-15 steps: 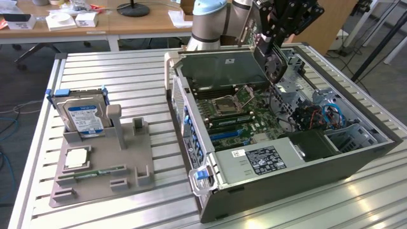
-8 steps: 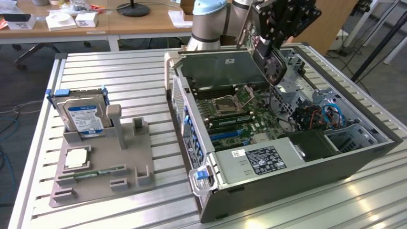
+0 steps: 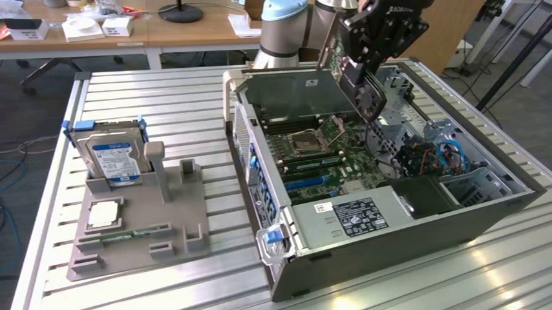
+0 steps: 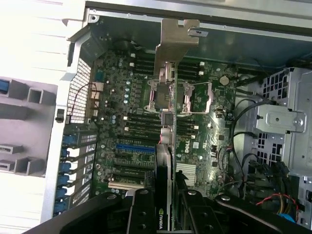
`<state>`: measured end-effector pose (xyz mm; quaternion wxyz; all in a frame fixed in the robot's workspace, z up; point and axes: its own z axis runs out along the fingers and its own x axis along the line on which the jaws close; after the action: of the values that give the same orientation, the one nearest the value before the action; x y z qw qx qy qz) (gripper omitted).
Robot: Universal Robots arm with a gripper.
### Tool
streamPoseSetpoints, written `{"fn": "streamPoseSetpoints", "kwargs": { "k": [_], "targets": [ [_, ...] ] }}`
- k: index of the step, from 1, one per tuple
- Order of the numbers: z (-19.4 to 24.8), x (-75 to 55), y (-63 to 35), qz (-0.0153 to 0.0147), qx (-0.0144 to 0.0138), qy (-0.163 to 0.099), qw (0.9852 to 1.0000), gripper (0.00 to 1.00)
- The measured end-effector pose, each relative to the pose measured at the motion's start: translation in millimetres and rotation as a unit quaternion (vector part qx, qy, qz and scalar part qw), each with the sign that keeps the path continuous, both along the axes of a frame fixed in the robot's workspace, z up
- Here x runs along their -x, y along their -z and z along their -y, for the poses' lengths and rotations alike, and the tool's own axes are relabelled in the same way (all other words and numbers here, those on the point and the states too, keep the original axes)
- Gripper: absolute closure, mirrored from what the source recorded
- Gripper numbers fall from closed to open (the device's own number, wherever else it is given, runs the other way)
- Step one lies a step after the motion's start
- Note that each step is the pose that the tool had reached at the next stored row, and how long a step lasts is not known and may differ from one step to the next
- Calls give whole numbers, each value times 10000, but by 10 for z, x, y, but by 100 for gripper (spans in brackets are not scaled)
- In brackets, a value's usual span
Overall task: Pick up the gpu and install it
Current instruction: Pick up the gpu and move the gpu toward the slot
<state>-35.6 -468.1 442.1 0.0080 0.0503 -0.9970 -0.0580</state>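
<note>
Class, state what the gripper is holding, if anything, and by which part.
The gripper holds the gpu, clamped near the middle of its length.

My arm [image 3: 281, 36]: one, round silver-grey tube with a dark ring band near the base; pale blue cap [image 3: 285, 8] on the joint. My gripper [image 3: 366, 97]: one, black, blocky, white lettering [image 3: 404, 9] across the body. My fingers [image 4: 141, 215]: two, black linked bars with round pivot pins.
</note>
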Motion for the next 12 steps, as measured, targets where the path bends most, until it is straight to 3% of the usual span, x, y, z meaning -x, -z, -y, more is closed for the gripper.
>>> {"fn": "streamPoseSetpoints", "kwargs": {
  "k": [12],
  "targets": [
    [-2, -7, 208, 1, 0, -162, 9999, 74]
  ]
}}
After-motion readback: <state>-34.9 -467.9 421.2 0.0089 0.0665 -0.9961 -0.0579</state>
